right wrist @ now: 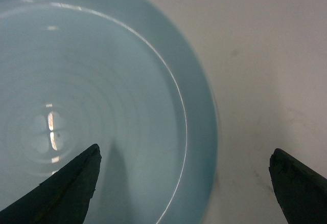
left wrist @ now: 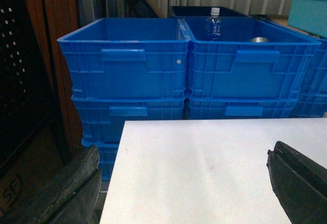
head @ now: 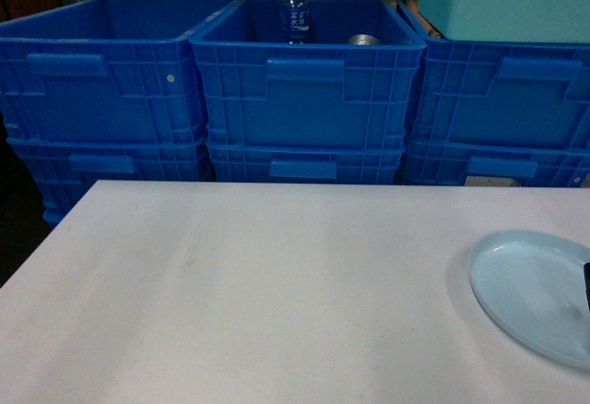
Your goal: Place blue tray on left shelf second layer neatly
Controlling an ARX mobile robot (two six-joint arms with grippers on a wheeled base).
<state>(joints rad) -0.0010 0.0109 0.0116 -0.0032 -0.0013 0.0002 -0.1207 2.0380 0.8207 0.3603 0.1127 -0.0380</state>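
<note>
Head view: the blue tray lies on the white table, under my right gripper's dark edge. Left wrist: my left gripper spread wide, tray nowhere near. Right wrist: my right gripper gapes, tray rim between the fingers, nothing grasped.

Probably a storeroom: stacked blue crates behind a white table.
</note>
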